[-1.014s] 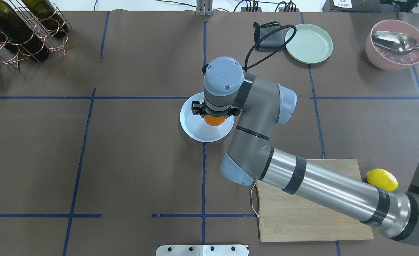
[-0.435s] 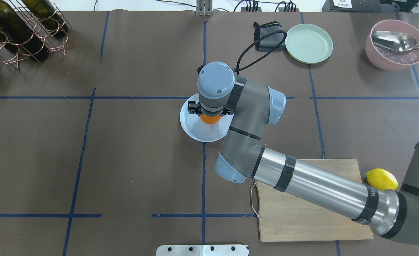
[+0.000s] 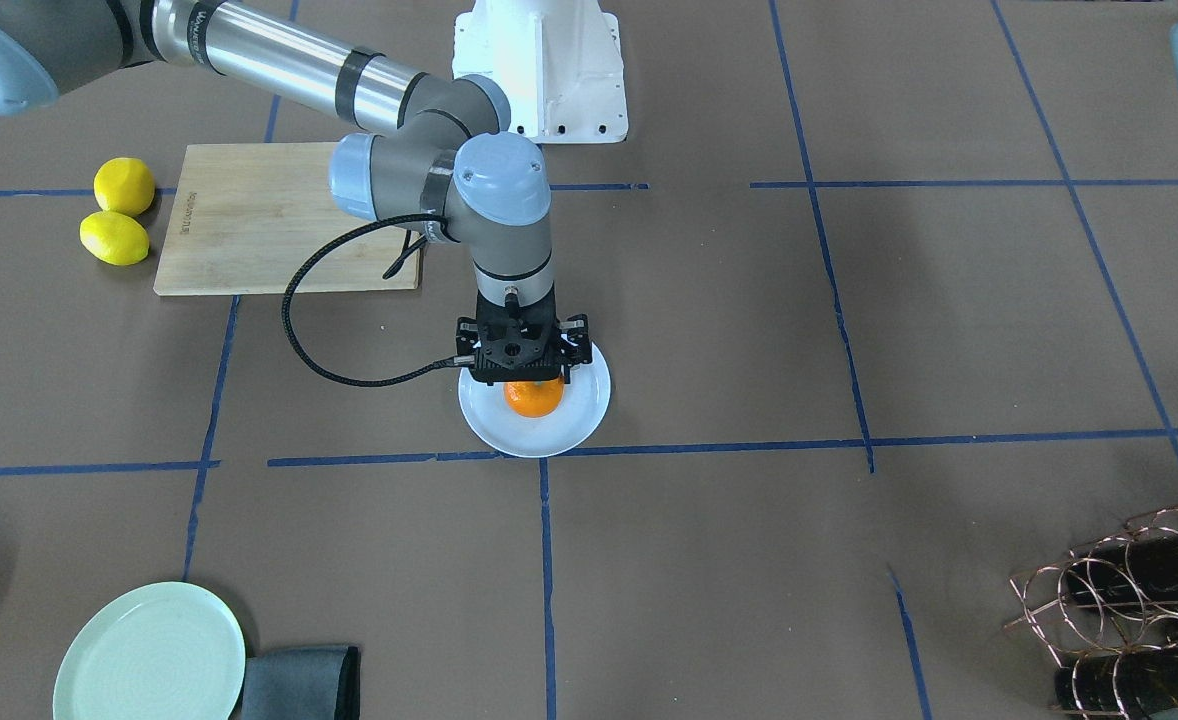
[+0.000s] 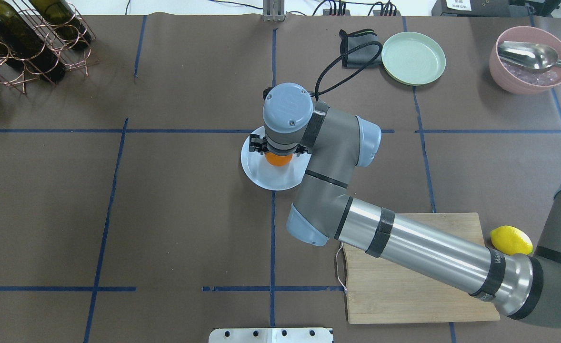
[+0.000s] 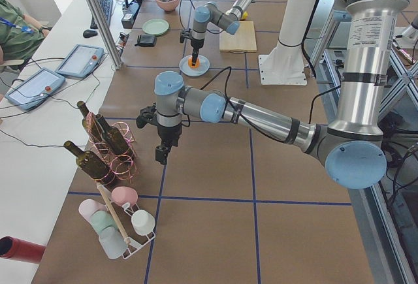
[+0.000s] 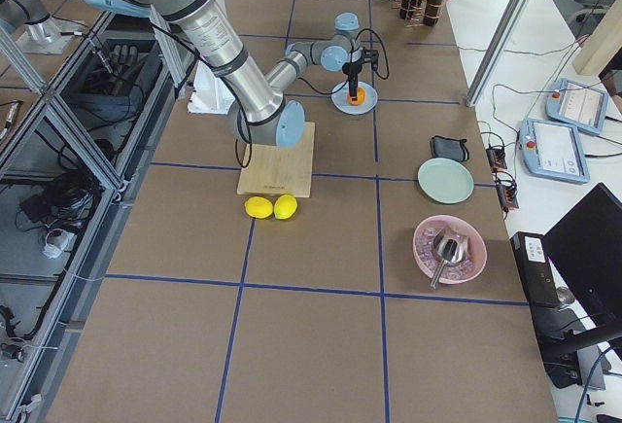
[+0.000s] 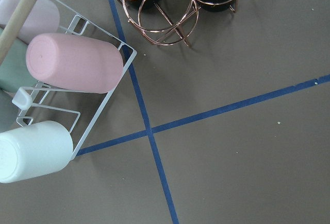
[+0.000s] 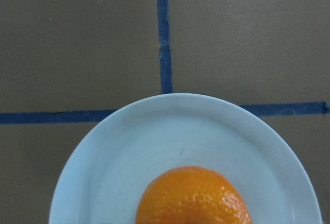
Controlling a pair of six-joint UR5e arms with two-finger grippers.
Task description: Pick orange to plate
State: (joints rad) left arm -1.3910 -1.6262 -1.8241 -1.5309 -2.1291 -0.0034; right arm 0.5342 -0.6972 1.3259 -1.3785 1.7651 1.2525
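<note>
The orange (image 4: 278, 160) sits between the fingers of my right gripper (image 4: 278, 151), which is open around it just above the middle of the pale bluish-white plate (image 4: 271, 180). From across the table the orange (image 3: 534, 399) shows under the black gripper body, over the plate (image 3: 509, 437). The right wrist view has the orange (image 8: 193, 195) at its bottom edge with the plate (image 8: 154, 131) under it. My left gripper (image 5: 160, 157) hangs over bare table near the bottle rack; I cannot tell whether it is open or shut.
A wooden cutting board (image 3: 279, 215) lies beside two lemons (image 3: 114, 238). A light green plate (image 4: 413, 58), a dark cloth (image 4: 354, 47) and a pink bowl with a spoon (image 4: 530, 59) stand far right. A bottle rack (image 4: 28, 38) is far left, a cup rack (image 7: 67, 69) near it.
My right gripper has shifted slightly left and away with the orange, staying over the plate; the arm's elbow moved the same way.
</note>
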